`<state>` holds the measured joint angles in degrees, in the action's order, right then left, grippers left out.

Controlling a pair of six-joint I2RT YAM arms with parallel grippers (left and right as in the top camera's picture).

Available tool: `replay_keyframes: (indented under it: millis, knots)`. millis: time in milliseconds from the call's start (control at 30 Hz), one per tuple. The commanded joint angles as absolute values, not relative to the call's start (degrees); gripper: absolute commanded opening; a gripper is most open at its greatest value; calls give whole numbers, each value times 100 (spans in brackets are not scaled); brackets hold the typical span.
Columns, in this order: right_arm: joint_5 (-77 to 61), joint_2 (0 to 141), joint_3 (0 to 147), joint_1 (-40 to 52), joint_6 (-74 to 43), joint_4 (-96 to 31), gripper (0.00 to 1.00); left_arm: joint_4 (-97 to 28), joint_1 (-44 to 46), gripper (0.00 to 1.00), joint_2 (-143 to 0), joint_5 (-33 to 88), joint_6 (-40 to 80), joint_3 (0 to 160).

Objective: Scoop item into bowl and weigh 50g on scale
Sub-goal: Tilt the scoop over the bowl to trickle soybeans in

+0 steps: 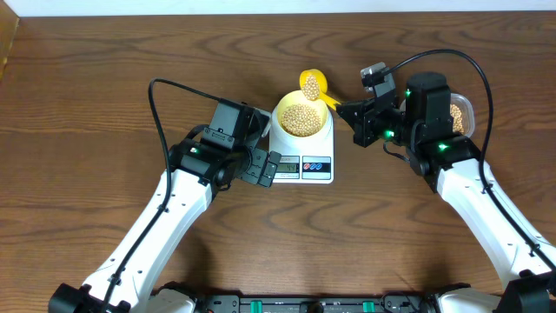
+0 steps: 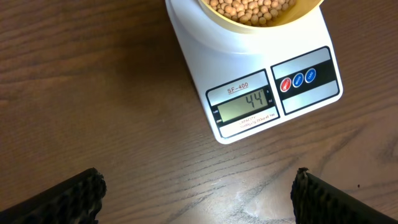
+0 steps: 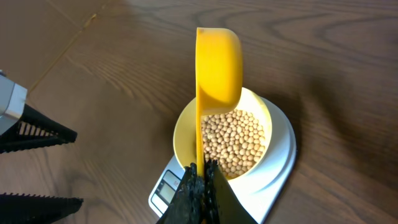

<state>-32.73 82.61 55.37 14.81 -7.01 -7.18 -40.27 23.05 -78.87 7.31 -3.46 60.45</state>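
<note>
The left gripper [image 1: 262, 167] hangs wide open and empty, just beside the front-left corner of the scale [image 2: 186, 43]. On the scale sits the bowl [image 3: 180, 134], well filled with beans [image 1: 301, 120]. The display [image 2: 245, 102] reads 44, so I judge about 6 more are needed. The right gripper [image 3: 202, 180] is clamped on the handle of the yellow scoop [image 3: 217, 62], poised over the bowl's far rim and seemingly holding some beans.

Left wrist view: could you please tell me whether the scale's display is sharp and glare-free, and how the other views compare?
Left wrist: display sharp, no glare, reads 44. Right wrist: scoop crisp, display oblique, unreadable. Overhead: even light, display small and harder to read.
</note>
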Motion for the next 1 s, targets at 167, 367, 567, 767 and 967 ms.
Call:
replay_keyframes:
  millis: [167,367,567,767,967]
  knots:
    - [-3164,8265,5537,1549,-554,-705,1,-4038,2318,98,-7867,701,-427,6045]
    - [-3208,8263,5540,1549,-611,-687,1,-4040,2318,98,-7867,701,-427,6045]
    - [-3162,8263,5540,1549,-652,-773,1,-4040,2318,98,-7867,701,-427,6045]
    - [-3249,8263,5540,1608,-657,-974,1,-4040,2318,98,-7867,701,-427,6045]
    - [-3249,8263,5540,1608,-773,-823,1,-4040,2318,98,-7867,701,-427,6045]
